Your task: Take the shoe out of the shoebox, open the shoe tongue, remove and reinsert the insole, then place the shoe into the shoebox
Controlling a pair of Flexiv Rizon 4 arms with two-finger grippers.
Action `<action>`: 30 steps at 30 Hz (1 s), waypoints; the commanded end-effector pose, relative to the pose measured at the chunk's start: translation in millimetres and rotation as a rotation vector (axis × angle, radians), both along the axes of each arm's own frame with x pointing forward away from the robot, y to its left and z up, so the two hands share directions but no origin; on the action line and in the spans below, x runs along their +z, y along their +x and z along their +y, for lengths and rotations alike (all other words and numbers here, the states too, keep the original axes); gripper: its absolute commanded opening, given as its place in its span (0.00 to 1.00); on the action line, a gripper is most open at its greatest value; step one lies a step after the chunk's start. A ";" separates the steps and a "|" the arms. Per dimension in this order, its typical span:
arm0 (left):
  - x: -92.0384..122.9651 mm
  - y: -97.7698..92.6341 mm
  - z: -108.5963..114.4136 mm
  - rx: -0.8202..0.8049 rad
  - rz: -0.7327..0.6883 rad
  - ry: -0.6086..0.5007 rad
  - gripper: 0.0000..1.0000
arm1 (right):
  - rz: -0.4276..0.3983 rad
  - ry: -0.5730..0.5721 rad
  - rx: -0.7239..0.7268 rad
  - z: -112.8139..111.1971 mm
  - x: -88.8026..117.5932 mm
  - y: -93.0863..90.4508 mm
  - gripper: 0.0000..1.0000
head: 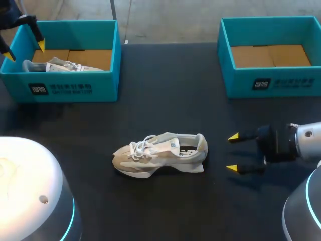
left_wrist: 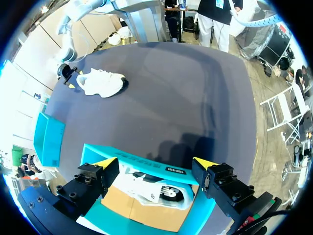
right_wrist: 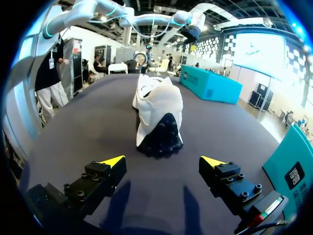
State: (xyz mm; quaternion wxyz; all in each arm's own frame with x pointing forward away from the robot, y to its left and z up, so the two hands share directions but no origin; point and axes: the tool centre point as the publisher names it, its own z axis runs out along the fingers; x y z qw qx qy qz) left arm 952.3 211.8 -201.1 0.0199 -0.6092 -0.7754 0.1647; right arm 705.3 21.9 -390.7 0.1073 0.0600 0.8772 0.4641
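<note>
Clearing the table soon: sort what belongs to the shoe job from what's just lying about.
Job: shoe on table; empty shoebox; right gripper, open behind the heel.
Lying about, probably: second shoe in left shoebox, left gripper open above it.

Your left gripper [left_wrist: 155,162] and right gripper [right_wrist: 162,160] look alike: black, blocky fingers [right_wrist: 93,183] dotted with socket-head screws, each ending in a bright yellow wedge tip. Your right arm [head: 310,136] has a silver-grey wrist and, like your left arm [head: 25,181], a glossy white housing edged with a cyan light ring.
</note>
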 end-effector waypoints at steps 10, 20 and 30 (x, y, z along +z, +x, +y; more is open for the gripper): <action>-0.4 -0.8 0.3 0.000 -0.004 0.000 1.00 | -0.003 -0.004 -0.005 0.7 1.0 -2.4 1.00; -0.4 -0.8 0.3 0.000 -0.004 0.000 1.00 | 0.002 -0.007 -0.016 2.1 0.7 -1.6 1.00; -0.4 -0.8 0.3 0.000 -0.004 0.000 1.00 | 0.010 0.001 -0.036 17.3 -1.0 2.1 1.00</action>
